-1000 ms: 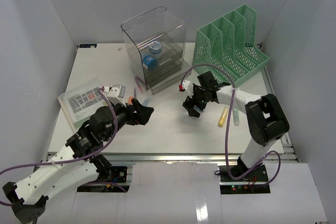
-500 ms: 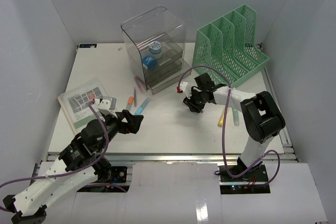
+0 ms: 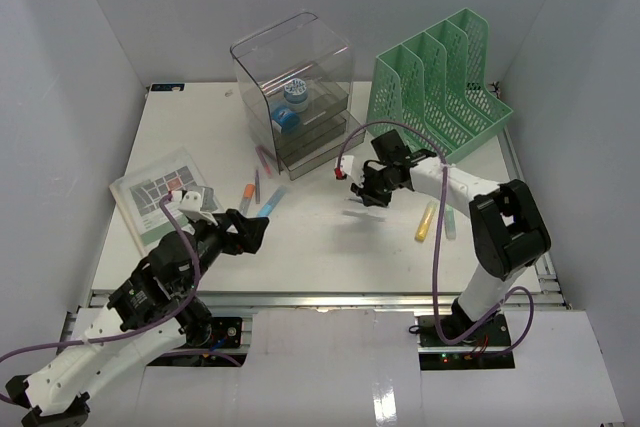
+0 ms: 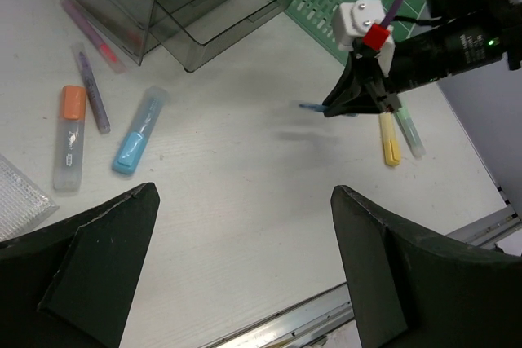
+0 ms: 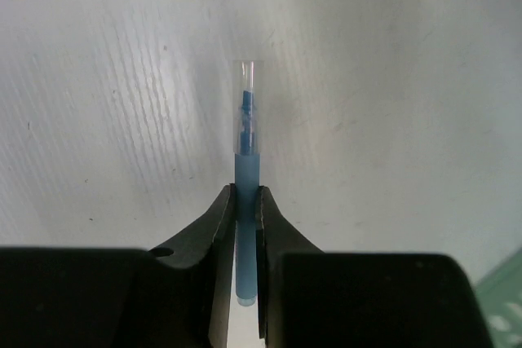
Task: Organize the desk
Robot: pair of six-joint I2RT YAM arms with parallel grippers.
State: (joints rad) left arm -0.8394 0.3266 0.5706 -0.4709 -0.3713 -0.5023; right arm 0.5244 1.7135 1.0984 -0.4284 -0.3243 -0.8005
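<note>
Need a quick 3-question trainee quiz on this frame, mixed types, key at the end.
1. Multiple choice: what is the right gripper shut on? A) a stapler B) a blue pen C) a roll of tape
2. True or false: the left gripper is open and holds nothing.
3. Fill in: the highlighter lying right beside the yellow highlighter is ____ in colour.

Key: 1 B. 2 true. 3 green: the green highlighter.
</note>
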